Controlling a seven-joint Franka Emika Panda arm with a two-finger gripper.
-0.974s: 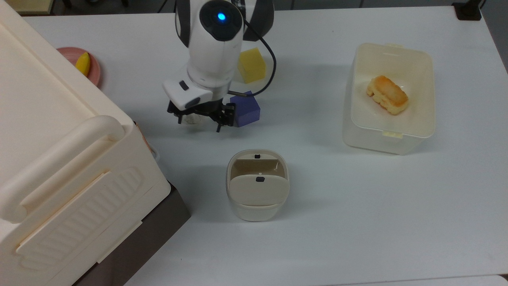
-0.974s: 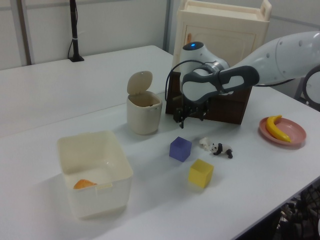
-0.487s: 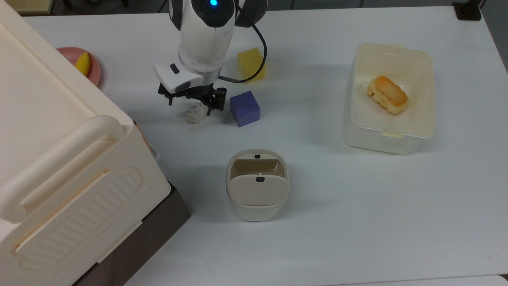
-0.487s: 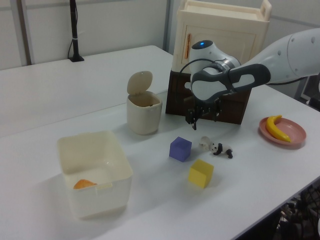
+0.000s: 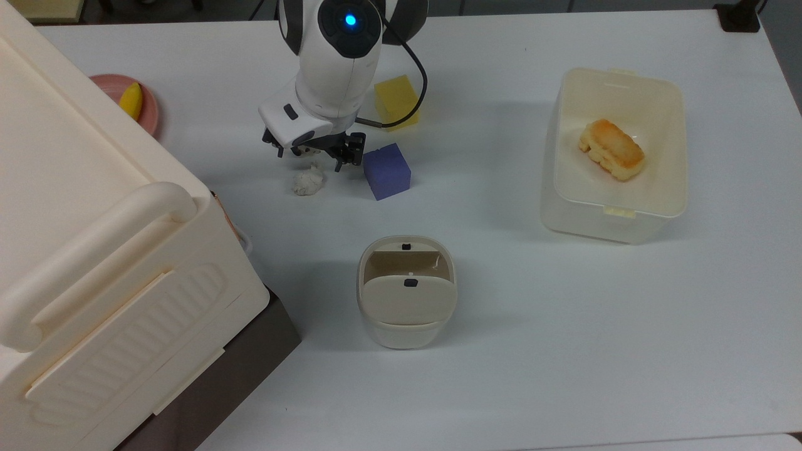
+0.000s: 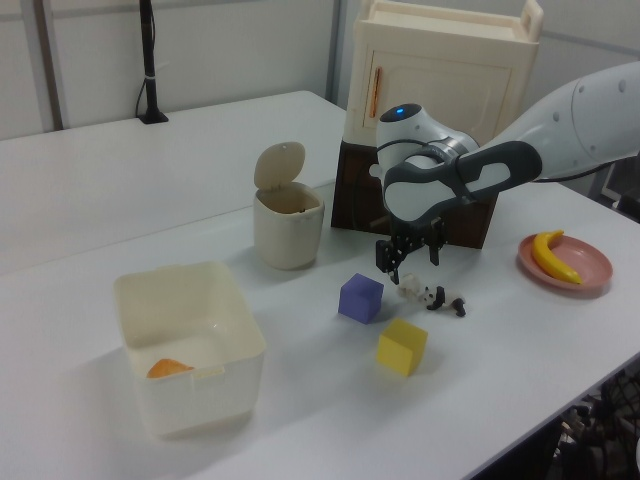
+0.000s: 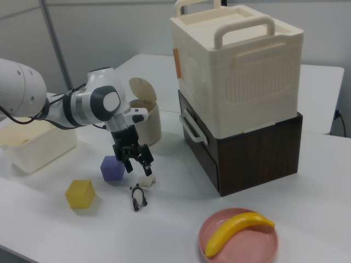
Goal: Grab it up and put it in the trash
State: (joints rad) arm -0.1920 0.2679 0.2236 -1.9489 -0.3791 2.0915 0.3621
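Top view, tissue from claw: the tissue wad lies on the table, just below my claw toward the top view's bottom edge and slightly to the top view's left of it, not between my fingers.
Right view, height: my claw hangs above the wad, apart from it, fingers pointing down.
Claw state: spread, grasping nothing.
Wad shape: lumpy and roughly round; I judge no long axis worth aligning to.
Neighbours: the purple cube sits just beside my claw on the top view's right; the panda figurine stands near the wad in the right view.
Bin: the trash bin is well apart from the wad, toward the top view's bottom, flap lid tipped up in the left view.
Arm pose: wrist bent steeply down over the wad's area, forearm reaching in from the top view's upper edge.
Coming move, as I judge: shift slightly over the wad, then descend.
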